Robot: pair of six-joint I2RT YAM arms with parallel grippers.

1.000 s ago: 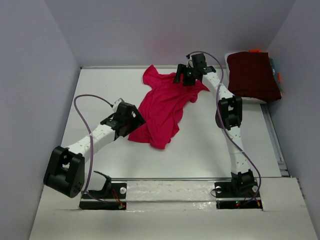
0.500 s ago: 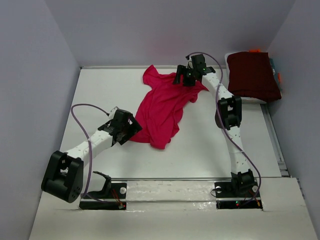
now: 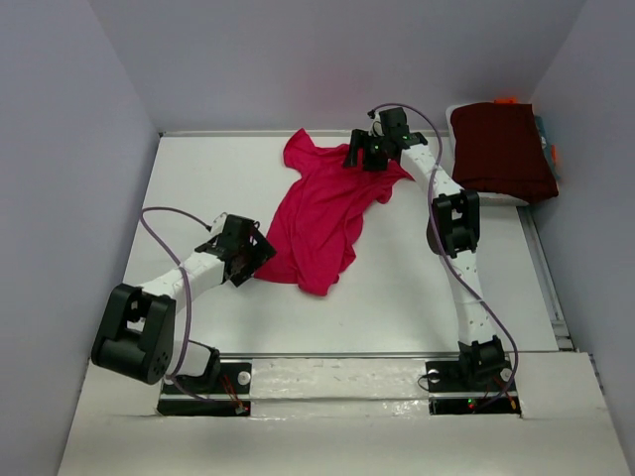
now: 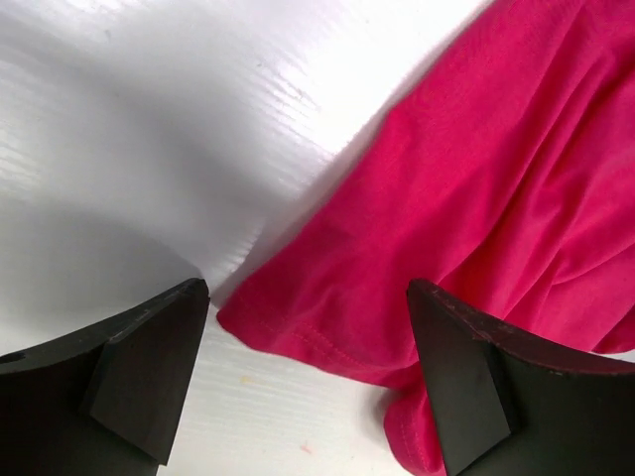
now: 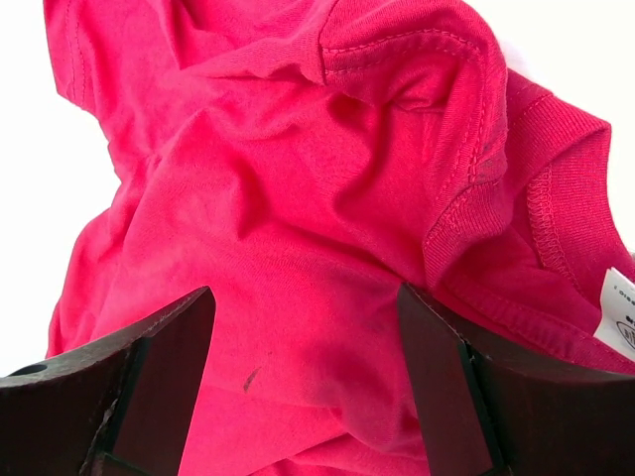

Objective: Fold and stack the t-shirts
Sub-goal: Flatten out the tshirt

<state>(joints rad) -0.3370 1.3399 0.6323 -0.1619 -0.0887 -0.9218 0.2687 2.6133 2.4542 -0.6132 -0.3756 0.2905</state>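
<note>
A bright crimson-pink t-shirt (image 3: pixel 322 213) lies crumpled and spread on the white table, running from the back middle toward the front. My left gripper (image 3: pixel 250 253) is low at its near-left hem. It stands open, and the hem corner (image 4: pixel 298 332) lies flat between the fingers. My right gripper (image 3: pixel 369 151) is at the shirt's far end, open, its fingers down on either side of bunched cloth beside the ribbed collar (image 5: pixel 466 188). A dark maroon folded t-shirt (image 3: pixel 501 149) rests at the back right.
The maroon shirt sits on a white platform (image 3: pixel 481 195) beside the table, with small orange and teal items (image 3: pixel 549 149) along its right side. Grey walls close in the left, back and right. Bare white table (image 3: pixel 189 188) shows left of the pink shirt.
My left arm has drawn back and down, bringing its gripper a little nearer and lower at the shirt's near-left hem. The right arm and the shirt have not visibly moved.
</note>
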